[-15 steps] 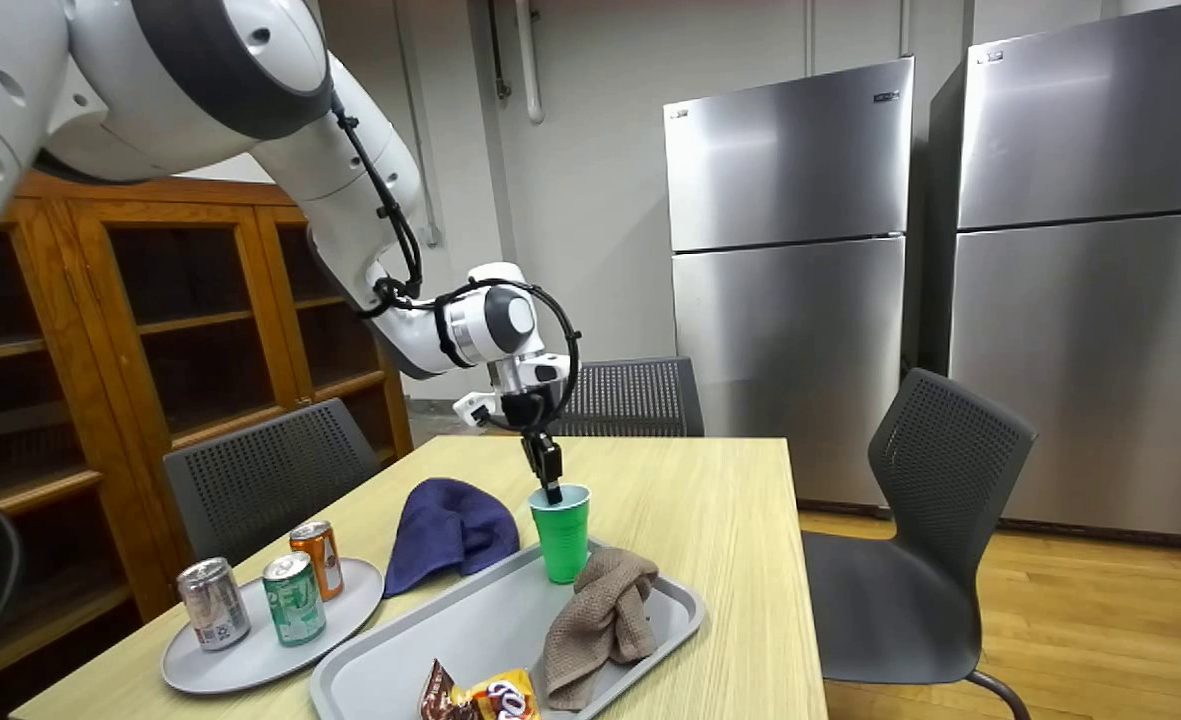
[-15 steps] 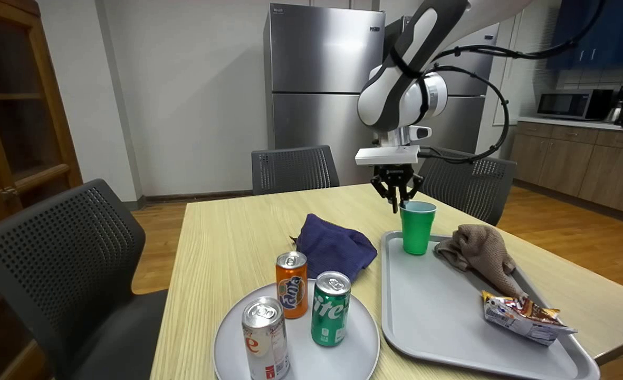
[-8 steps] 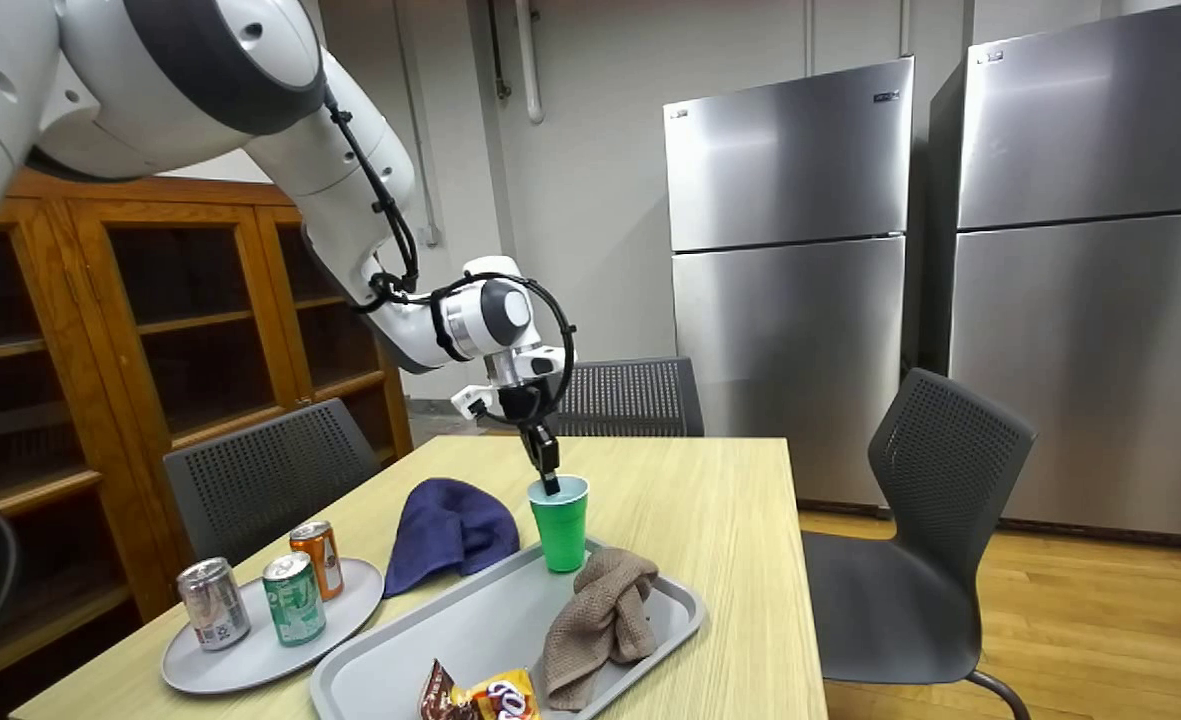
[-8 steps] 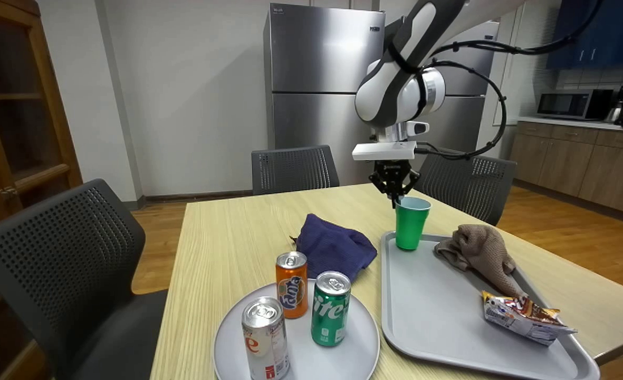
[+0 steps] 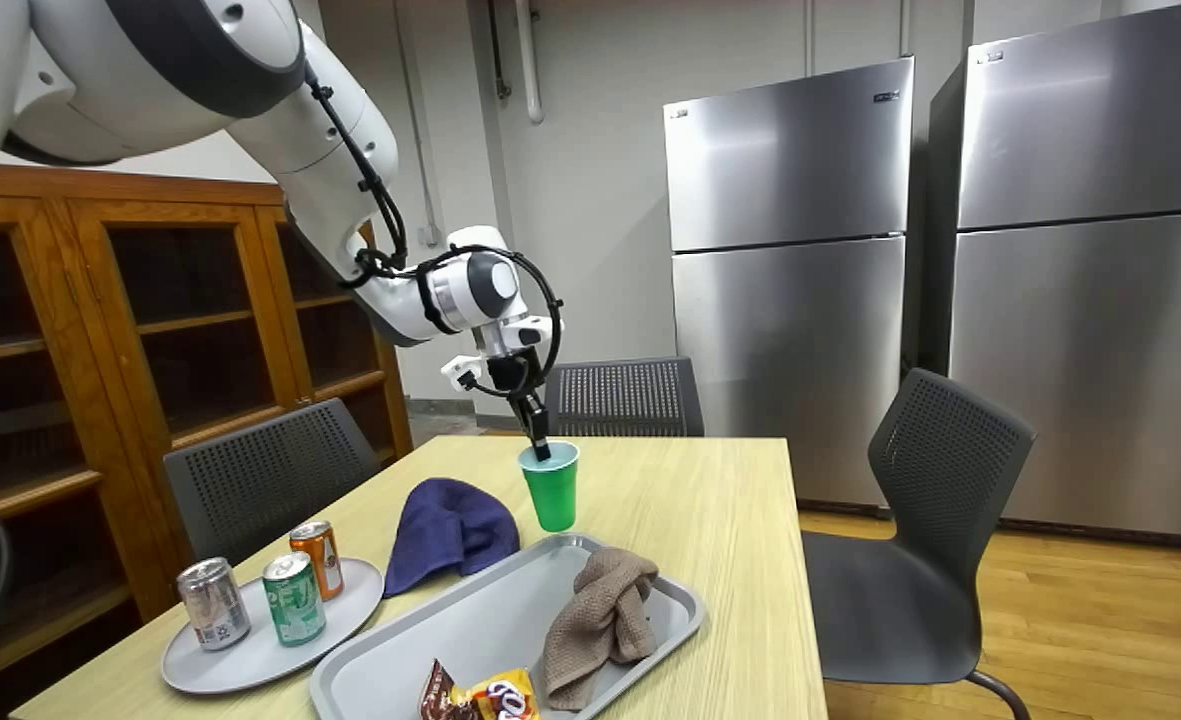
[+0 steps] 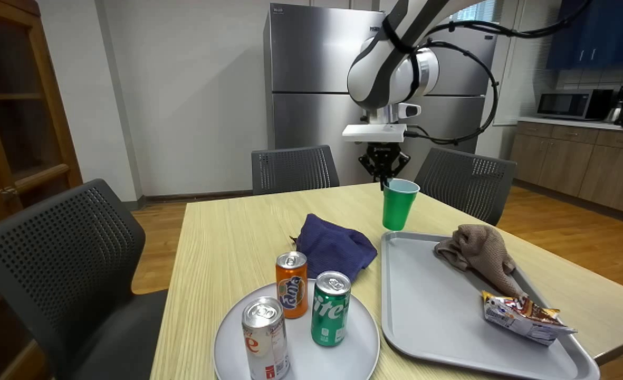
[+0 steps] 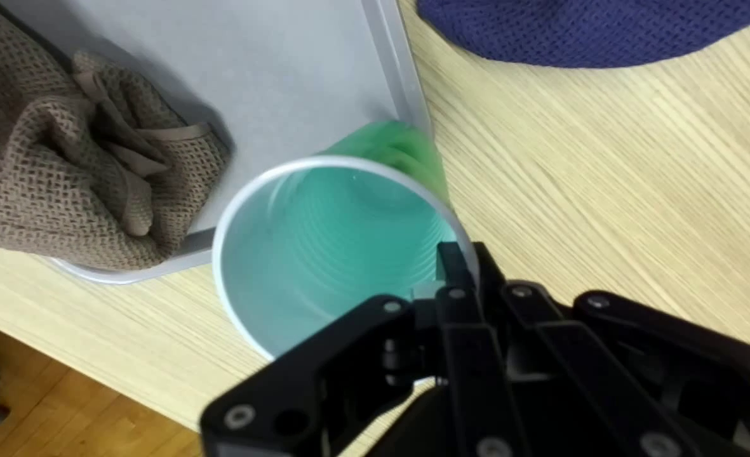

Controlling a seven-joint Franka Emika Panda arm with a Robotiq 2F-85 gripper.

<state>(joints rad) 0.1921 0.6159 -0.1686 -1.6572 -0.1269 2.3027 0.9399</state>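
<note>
Holding green cup (image 5: 552,497) by its rim, clamped in gripper (image 7: 469,252);
not touching table (image 5: 700,505); see brown cloth (image 7: 73,174) cut off in wrist view.

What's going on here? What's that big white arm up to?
A robot arm is holding a green cup by its rim: the hand is shut on it, one finger inside the cup, the other outside. Slightly tilted, the cup seems to hang in the air by one end of a gray tray, which holds a brown cloth and a snack packet. A blue cloth and a round plate with three cans sit beside the tray.
</note>
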